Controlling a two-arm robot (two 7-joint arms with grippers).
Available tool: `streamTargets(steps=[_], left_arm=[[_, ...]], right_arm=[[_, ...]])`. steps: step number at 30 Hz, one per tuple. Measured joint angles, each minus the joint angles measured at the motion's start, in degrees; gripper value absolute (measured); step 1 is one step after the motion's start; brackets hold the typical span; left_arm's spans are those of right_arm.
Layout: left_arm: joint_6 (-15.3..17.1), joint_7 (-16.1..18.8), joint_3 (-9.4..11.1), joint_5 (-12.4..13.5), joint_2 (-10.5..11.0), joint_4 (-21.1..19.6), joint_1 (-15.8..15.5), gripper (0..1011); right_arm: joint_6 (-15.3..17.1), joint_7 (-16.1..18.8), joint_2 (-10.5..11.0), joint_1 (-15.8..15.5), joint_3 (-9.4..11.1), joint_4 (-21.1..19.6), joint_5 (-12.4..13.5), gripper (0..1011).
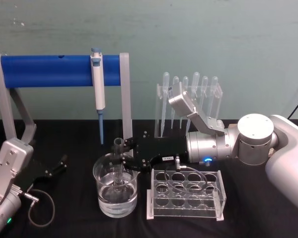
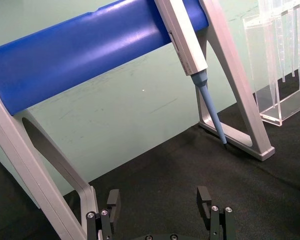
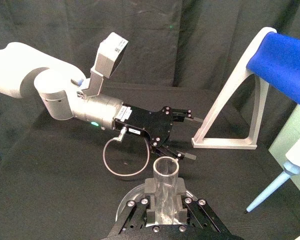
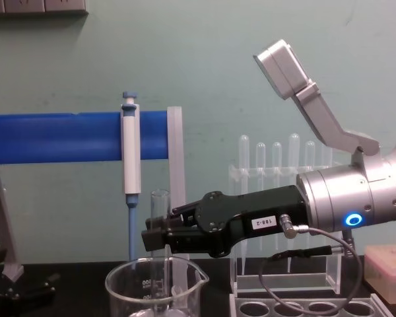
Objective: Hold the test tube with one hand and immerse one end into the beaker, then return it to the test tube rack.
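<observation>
The black two-jaw right gripper (image 1: 123, 158) is clamped on the clear glass test tube (image 4: 160, 206), which stands upright. Below the jaws, its lower end reaches down inside the wide clear glass beaker (image 1: 103, 191) of water. The left gripper (image 1: 57, 167) sits parked, jaws apart.

The right gripper (image 4: 155, 238) is black, studded with small screws, and wears a white label (image 4: 266, 222) (small dark print on it); behind it comes a round silver wrist (image 4: 336, 191) with a glowing blue ring (image 4: 354, 219); a thin dark cable (image 4: 263, 281) loops from a metal plug (image 4: 289, 228); a grey box (image 4: 284, 63) sits on a slanted bracket (image 4: 330, 129); the arm (image 1: 288, 153) beyond is white. The left gripper (image 3: 192, 138) is black likewise; the left wrist (image 3: 100, 112) is silver, with a green light (image 3: 93, 125) and a looped cord (image 3: 104, 157).
</observation>
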Motion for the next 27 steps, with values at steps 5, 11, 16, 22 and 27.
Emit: streamTargets(steps=[5,11,16,22,27], left_arm=[[0.00,0.00,0.00,0.00,0.00,0.00,0.00,1000],[0.00,0.00,0.00,0.00,0.00,0.00,0.00,1000],[0.00,0.00,0.00,0.00,0.00,0.00,0.00,1000],[0.00,0.00,0.00,0.00,0.00,0.00,0.00,1000],[0.00,0.00,0.00,0.00,0.00,0.00,0.00,1000]], right_arm=[[0.00,0.00,0.00,0.00,0.00,0.00,0.00,226],[0.00,0.01,0.00,0.00,0.00,0.00,0.00,226],[0.00,0.01,0.00,0.00,0.00,0.00,0.00,226],[0.00,0.01,0.00,0.00,0.00,0.00,0.00,227],[0.00,0.00,0.00,0.00,0.00,0.00,0.00,226]])
